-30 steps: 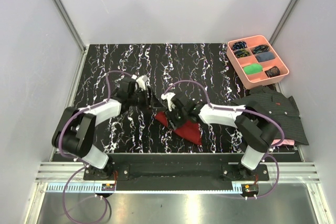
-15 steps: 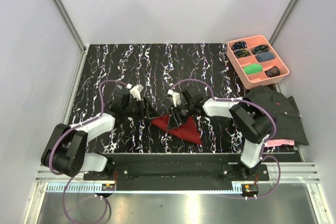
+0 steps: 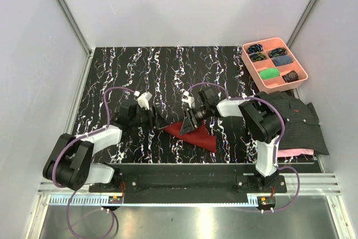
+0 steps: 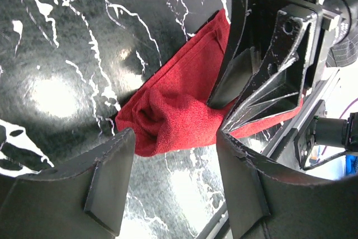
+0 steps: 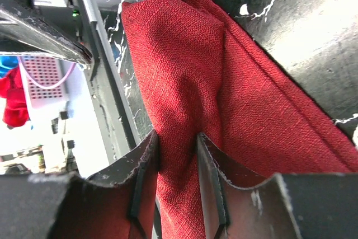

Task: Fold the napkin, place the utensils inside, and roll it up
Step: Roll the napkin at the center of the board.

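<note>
The maroon napkin lies bunched and folded on the black marbled table, between the two arms. My right gripper is shut on a fold of the napkin, the cloth pinched between its fingers. My left gripper is open and empty, its jaws just short of the napkin's left corner. The right gripper's fingers show in the left wrist view, pressed on the cloth. The fork and spoon are out of view.
A pink tray with small items sits at the back right. A dark striped shirt lies on a pink cloth at the right edge. Metal frame rails run along the front.
The right gripper has moved back and right, pulling the napkin fold with it. The left gripper has swung forward and slightly left towards the napkin's left corner.
</note>
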{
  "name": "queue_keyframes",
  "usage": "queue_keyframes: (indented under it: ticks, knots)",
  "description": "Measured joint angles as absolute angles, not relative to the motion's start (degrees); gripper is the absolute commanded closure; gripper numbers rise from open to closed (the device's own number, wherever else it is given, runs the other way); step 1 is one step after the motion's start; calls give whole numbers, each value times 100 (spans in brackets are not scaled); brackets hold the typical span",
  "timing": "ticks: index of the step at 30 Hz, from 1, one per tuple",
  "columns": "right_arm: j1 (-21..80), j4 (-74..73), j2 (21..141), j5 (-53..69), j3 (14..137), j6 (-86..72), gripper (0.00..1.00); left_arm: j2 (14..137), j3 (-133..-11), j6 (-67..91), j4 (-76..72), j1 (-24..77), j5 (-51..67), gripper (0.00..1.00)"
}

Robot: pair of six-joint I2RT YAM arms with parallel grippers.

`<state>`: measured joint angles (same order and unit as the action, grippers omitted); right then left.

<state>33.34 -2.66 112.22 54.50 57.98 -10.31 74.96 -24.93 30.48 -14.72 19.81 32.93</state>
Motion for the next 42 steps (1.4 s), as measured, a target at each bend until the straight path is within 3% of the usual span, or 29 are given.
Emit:
queue_keyframes:
  ticks: [10,13,14,17,18,21,24,34,42]
  knots:
    - [3124,-447,11609,5955,6090,-1022,62,8152,-2517,3050,-2128,2176,3343,42]
    - [3072,-526,11671,5992,6165,-996,61,8333,-2585,3057,-2255,2250,3354,55]
    - [3048,-545,11688,5990,6182,-982,60,8377,-2600,3068,-2314,2263,3358,65]
    - [2985,-628,11712,5999,6235,-961,57,8464,-2620,3116,-2464,2294,3363,80]
    - [2965,-659,11712,5992,6257,-939,54,8508,-2630,3129,-2510,2294,3367,90]
    - [2921,-827,11708,5946,6361,-886,41,8733,-2751,3181,-2571,2294,3389,100]
    - [2908,-1057,11596,5760,6493,-834,33,9004,-3011,3181,-2541,2292,3411,100]
    - [2965,-1372,10267,3328,6340,-185,25,9526,-3916,3142,-1544,2298,3415,100]
    - [4121,-1387,9430,1354,5972,541,24,9865,-4386,3164,-869,2290,3479,100]
